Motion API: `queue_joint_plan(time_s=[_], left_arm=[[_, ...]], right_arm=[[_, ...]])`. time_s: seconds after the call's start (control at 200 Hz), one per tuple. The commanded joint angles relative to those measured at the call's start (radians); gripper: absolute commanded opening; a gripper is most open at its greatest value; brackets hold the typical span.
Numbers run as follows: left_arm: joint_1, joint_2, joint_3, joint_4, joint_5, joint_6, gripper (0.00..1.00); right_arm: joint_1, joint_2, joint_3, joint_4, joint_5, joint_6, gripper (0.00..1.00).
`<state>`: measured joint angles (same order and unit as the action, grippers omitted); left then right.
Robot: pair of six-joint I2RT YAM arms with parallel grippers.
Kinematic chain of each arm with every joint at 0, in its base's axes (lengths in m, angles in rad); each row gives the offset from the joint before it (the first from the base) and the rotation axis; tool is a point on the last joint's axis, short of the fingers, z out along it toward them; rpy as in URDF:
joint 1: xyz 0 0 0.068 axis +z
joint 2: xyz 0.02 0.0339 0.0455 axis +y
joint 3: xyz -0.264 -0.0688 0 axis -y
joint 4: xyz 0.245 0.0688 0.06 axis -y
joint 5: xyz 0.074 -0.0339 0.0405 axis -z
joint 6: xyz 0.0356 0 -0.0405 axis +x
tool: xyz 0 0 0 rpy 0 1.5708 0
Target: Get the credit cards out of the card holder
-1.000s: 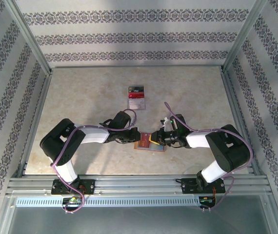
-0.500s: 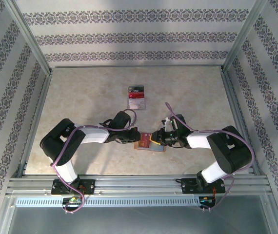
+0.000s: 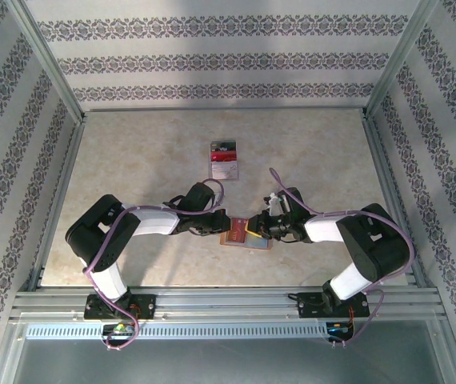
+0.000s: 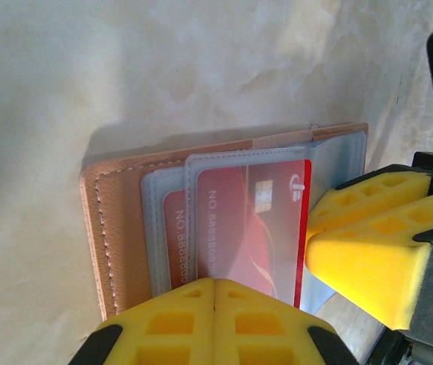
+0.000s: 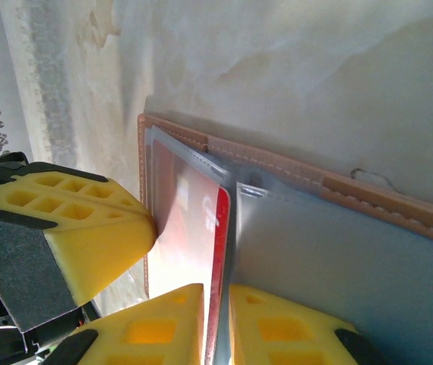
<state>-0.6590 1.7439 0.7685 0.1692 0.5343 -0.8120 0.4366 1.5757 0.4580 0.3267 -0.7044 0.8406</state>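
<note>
The card holder (image 4: 118, 205) lies open on the table, salmon outside with grey-blue pockets (image 5: 338, 258). A red credit card (image 4: 247, 220) sits in the front pocket and a second red card (image 4: 173, 236) sits behind it. My left gripper (image 4: 215, 289) is shut and presses its tips down on the holder's pocket side. My right gripper (image 5: 220, 304) comes in from the opposite side, part open at the long edge of the front red card (image 5: 218, 228). In the top view both grippers meet over the holder (image 3: 246, 237).
A small red, white and dark stack of cards (image 3: 225, 160) lies on the marble tabletop (image 3: 132, 152) further back. Aluminium frame rails (image 3: 388, 184) and patterned walls border the table on three sides.
The right gripper shifted slightly at the holder's middle. The left arm and the holder stayed where they were.
</note>
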Motion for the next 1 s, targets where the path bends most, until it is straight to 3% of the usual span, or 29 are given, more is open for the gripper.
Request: queue_joint_plan(time_s=[0.0,0.55,0.994], left_arm=[[0.012,0.052,-0.024,-0.136,-0.089,0.022,0.0],[0.012,0.051,-0.022,-0.14,-0.091,0.025,0.0],[0.012,0.057,-0.026,-0.153,-0.115,0.018,0.0]], right_arm=[[0.013,0.027,0.007,-0.014,0.02,0.002,0.15],[0.031,0.043,0.019,-0.002,0.009,0.009,0.14],[0.01,-0.024,-0.014,-0.003,0.005,0.01,0.0]])
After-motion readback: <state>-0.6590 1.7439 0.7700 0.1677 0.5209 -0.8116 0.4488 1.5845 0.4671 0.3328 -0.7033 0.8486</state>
